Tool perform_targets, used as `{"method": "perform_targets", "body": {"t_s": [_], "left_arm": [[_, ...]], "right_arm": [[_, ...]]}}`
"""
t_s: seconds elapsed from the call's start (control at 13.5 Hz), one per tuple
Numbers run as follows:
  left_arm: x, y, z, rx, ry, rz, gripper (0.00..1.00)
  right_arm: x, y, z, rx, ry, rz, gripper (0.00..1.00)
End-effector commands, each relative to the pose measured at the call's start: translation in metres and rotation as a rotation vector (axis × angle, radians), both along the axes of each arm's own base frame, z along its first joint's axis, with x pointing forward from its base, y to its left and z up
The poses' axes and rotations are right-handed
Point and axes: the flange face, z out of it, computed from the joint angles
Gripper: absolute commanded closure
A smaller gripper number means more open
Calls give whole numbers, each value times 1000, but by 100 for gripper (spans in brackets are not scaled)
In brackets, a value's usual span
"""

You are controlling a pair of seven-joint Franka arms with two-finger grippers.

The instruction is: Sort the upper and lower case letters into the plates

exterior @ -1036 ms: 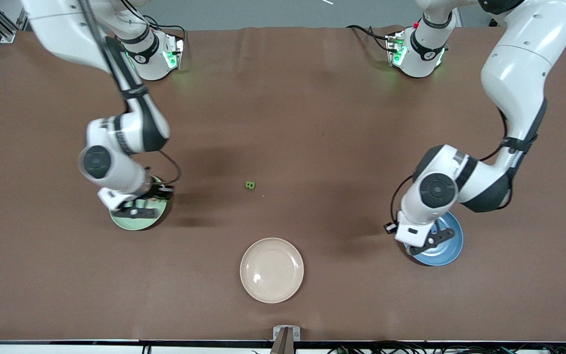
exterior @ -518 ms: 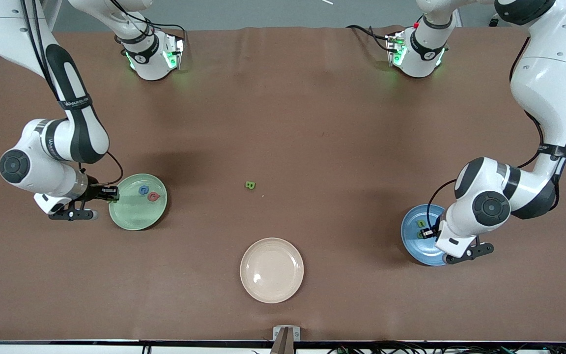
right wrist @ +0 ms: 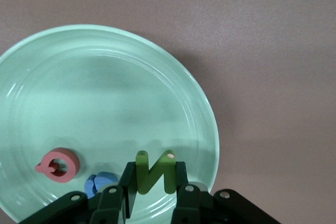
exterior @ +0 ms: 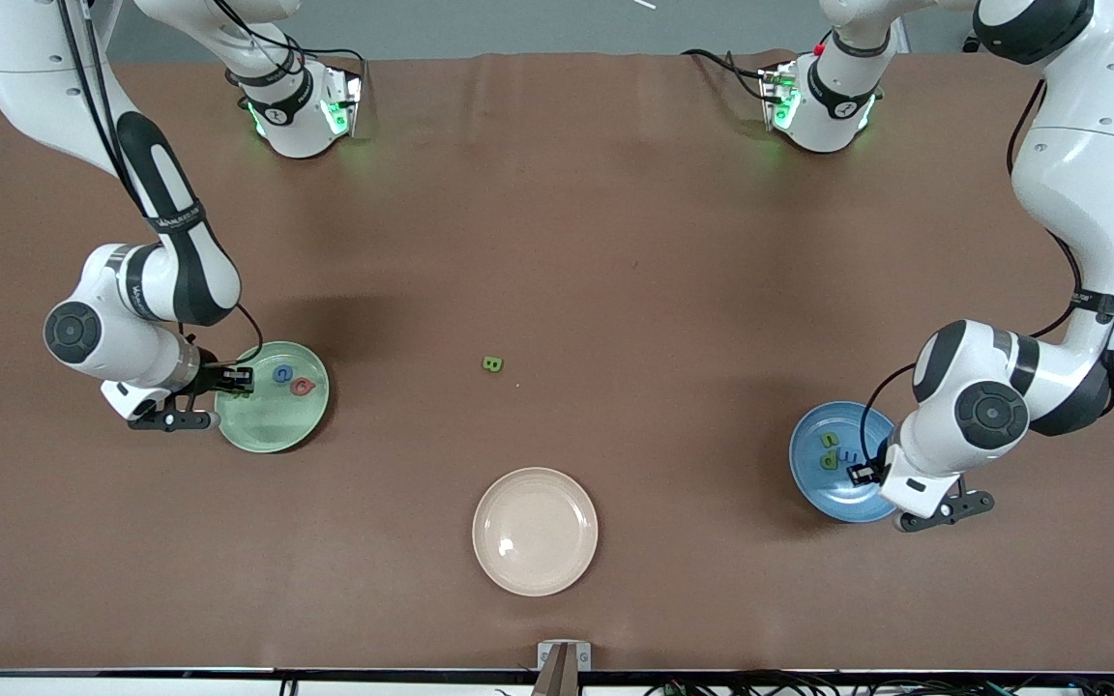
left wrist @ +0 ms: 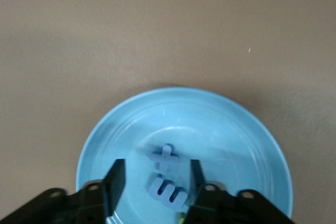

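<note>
The mint green plate [exterior: 267, 420] lies toward the right arm's end and holds a blue letter [exterior: 281, 373] and a red letter [exterior: 302, 387]. My right gripper [exterior: 238, 381] is over that plate's rim, shut on a green letter N [right wrist: 153, 174] held upright above the plate [right wrist: 105, 93]. The blue plate [exterior: 813, 478] lies toward the left arm's end and holds several small letters [exterior: 829, 462]. My left gripper [exterior: 860, 474] is open and empty just above it, its fingers [left wrist: 116, 182] on either side of a pale blue t [left wrist: 165, 158] and another pale blue letter [left wrist: 169, 192]. A green letter B [exterior: 492, 364] lies alone mid-table.
A cream-beige plate [exterior: 535, 531] with nothing in it sits nearer the front camera than the B. Both arm bases [exterior: 301, 106] stand at the table's back edge. Bare brown table spreads between the plates.
My right gripper has moved lower and toward its end of the table, with the N. My left arm has shifted toward its end of the table, uncovering more of the blue plate.
</note>
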Motion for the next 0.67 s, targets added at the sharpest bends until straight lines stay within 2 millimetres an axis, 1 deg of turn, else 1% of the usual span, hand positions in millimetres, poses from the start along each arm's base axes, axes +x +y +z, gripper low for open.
{"method": "perform_targets", "body": {"t_s": [0.0, 0.15, 0.22, 0.3, 0.37, 0.44, 0.59], "left_arm": [[4, 0, 29, 19, -26, -15, 0], [1, 6, 55, 53, -23, -8, 0], [2, 19, 72, 60, -37, -2, 0], [2, 19, 96, 47, -59, -19, 0], [-1, 19, 115, 43, -52, -13, 0], [-5, 22, 129, 66, -33, -11, 0], [-7, 23, 166, 95, -54, -46, 0]], "right_arm": [[-7, 3, -9, 3, -11, 4, 100], [-7, 5, -11, 3, -8, 7, 99], [-8, 7, -14, 3, -3, 10, 97], [-7, 8, -14, 3, -3, 12, 85], [-7, 8, -14, 3, -3, 12, 45], [-8, 9, -14, 3, -2, 13, 0], [-7, 10, -12, 4, 1, 15, 0]]}}
